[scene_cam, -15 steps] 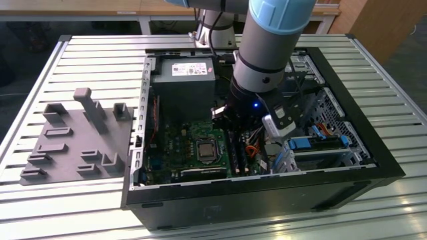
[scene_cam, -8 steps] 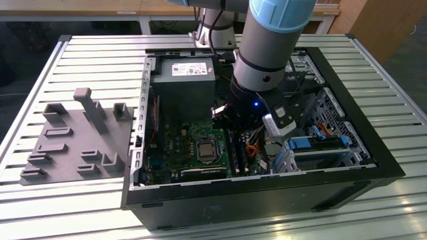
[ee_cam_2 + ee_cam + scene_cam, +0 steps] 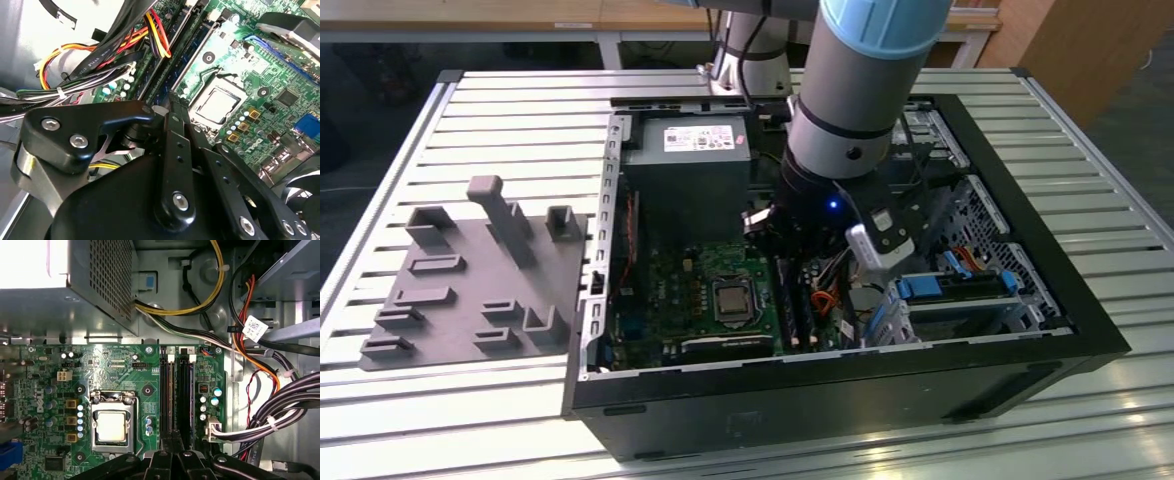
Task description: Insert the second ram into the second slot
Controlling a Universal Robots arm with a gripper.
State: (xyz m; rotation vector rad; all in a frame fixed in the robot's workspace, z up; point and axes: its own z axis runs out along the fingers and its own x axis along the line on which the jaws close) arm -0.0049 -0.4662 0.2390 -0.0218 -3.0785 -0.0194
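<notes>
Exterior view first: the arm reaches down into the open case [image 3: 1067, 330] and the gripper [image 3: 790, 262] is low over the board [image 3: 670, 295], right at the memory slots [image 3: 798, 315]. The grey fixture [image 3: 467, 290] sits on the table [image 3: 1067, 120] well apart, at the exterior view's left, with no stick on it that I can make out. The power supply [image 3: 687, 165] is beyond the board.

Over to the second wrist view: the gripper [image 3: 162, 106] has its fingers [image 3: 176, 150] drawn together, tips meeting just above the near end of a long, dark bluish strip. That strip I take for the second ram [image 3: 187, 57], lying along its slot beside the socket [image 3: 217, 105]. Whether the tips nip its edge or just bear on it, I cannot tell. The cable bundle [image 3: 100, 55] hangs close on the other side but is not across the slots.

First wrist view now: the two slots [image 3: 167, 390] run side by side between the socket [image 3: 111, 425] and the case wall, and the gripper [image 3: 172, 437] is over their near ends. Both slots look dark and filled (hard to call which is which).

My read: the stick is already in its slot, with the task near its end. Full seating and the end latches are not shown, so seating is what may remain.
</notes>
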